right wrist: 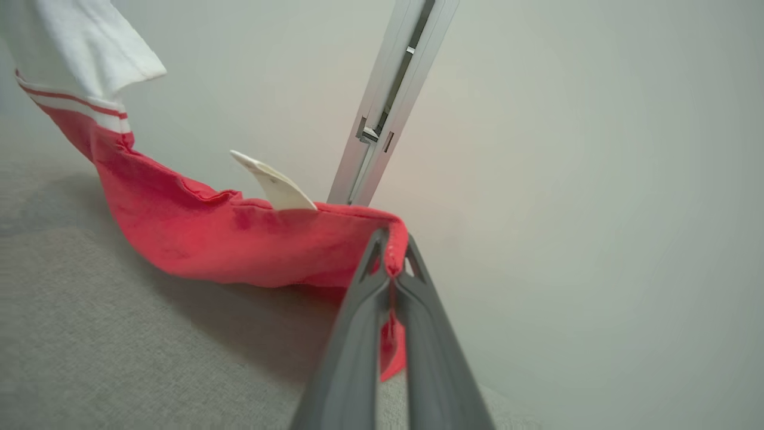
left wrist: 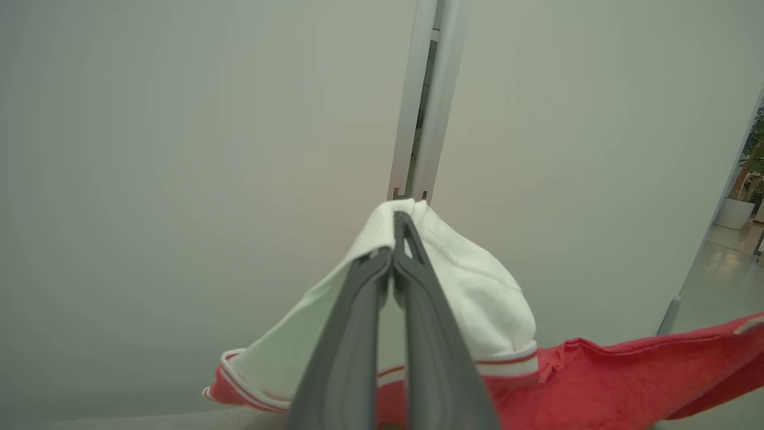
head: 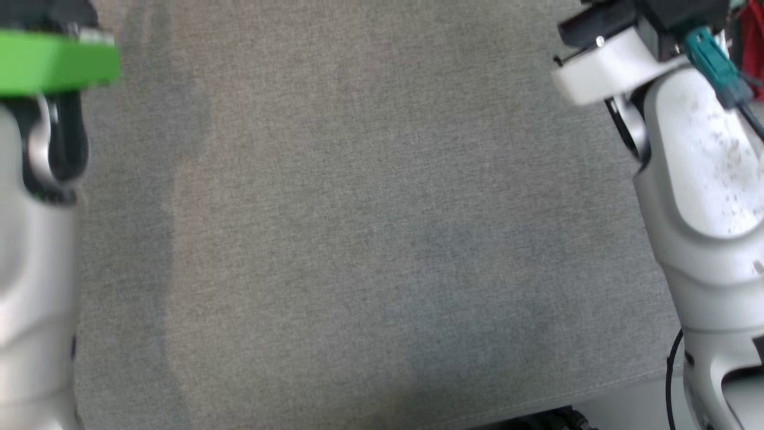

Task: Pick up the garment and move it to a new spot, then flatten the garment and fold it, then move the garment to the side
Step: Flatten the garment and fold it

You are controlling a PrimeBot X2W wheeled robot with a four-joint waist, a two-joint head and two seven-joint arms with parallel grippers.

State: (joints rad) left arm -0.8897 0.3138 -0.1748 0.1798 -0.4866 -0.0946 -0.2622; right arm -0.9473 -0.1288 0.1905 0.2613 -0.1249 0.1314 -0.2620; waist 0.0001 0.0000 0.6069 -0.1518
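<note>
The garment [left wrist: 627,376] is red with a white sleeve [left wrist: 477,298] edged in red and white stripes. My left gripper [left wrist: 394,239] is shut on the white sleeve, which drapes over its fingers. In the right wrist view the garment [right wrist: 239,239] hangs as a red band above the grey surface. There my right gripper [right wrist: 391,254] is shut on its red edge, and a white tag [right wrist: 274,182] sticks up from it. The cloth spans from one gripper to the other. In the head view my pale forearms stand at the left [head: 36,269] and at the right [head: 704,179].
A grey fabric surface [head: 358,239] lies below me, its near edge at the lower right [head: 597,400]. Pale wall panels joined by a metal post [left wrist: 427,89] stand behind the garment. A white planter [left wrist: 735,212] stands far off beyond the panels.
</note>
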